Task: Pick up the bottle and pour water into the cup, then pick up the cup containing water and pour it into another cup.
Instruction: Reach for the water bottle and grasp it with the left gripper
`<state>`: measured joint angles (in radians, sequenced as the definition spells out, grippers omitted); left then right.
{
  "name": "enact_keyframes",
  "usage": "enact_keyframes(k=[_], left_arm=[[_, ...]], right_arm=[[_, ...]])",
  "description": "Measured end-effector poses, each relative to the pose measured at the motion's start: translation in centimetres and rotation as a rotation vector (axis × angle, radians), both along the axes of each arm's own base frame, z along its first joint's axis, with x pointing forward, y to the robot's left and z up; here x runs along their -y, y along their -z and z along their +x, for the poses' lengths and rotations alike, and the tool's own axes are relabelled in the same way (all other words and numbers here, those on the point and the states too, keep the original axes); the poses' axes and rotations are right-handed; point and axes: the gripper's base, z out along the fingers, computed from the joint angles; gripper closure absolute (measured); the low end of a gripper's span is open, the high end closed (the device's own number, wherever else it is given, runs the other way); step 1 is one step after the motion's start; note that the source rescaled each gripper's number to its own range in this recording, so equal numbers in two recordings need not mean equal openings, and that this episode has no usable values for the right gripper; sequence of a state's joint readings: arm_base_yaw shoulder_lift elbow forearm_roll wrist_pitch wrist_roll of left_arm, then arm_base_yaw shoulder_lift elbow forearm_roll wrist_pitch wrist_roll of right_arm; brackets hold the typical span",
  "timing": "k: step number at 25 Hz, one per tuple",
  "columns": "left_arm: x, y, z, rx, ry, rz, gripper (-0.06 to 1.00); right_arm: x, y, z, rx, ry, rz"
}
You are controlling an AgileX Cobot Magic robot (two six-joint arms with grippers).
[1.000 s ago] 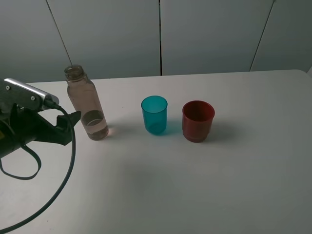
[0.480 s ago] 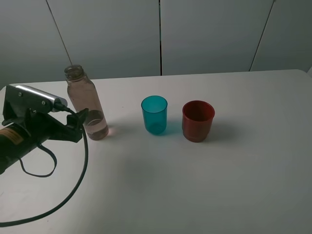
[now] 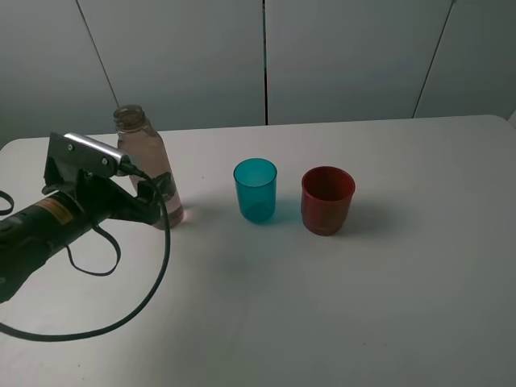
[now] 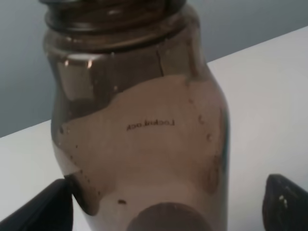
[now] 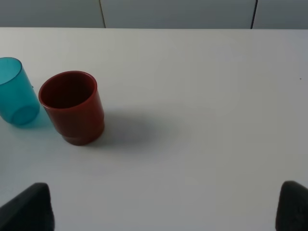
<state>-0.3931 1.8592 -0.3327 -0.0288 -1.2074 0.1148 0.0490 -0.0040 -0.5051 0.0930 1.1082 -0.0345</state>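
Bottle [image 3: 147, 151] stands upright at the left of the table [image 3: 339, 314]. Left gripper [image 3: 155, 196] straddles its lower body, jaws spread wide, one either side, not clamped. Teal cup [image 3: 255, 189] and red-brown cup [image 3: 327, 200] stand side by side, apart, to the bottle's right. Right gripper [image 5: 161, 209] hangs over bare table, jaws spread, holding nothing.

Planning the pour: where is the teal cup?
In the high view the teal cup stands centrally, with the red cup just to its right and the bottle farther to its left.
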Motion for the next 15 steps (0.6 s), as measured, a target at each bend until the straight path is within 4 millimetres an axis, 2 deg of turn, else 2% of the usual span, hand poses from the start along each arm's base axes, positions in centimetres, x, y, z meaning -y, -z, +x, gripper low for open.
enact_keyframes(k=[7,15], left_arm=[[0.2,-0.1,1.3,0.022,-0.035,-0.019,-0.05],[1.0,1.3,2.4,0.005,0.004,-0.004,-0.04]], right_arm=[[0.0,0.0,0.0,0.000,0.000,0.000],[0.0,0.0,0.0,0.000,0.000,0.000]])
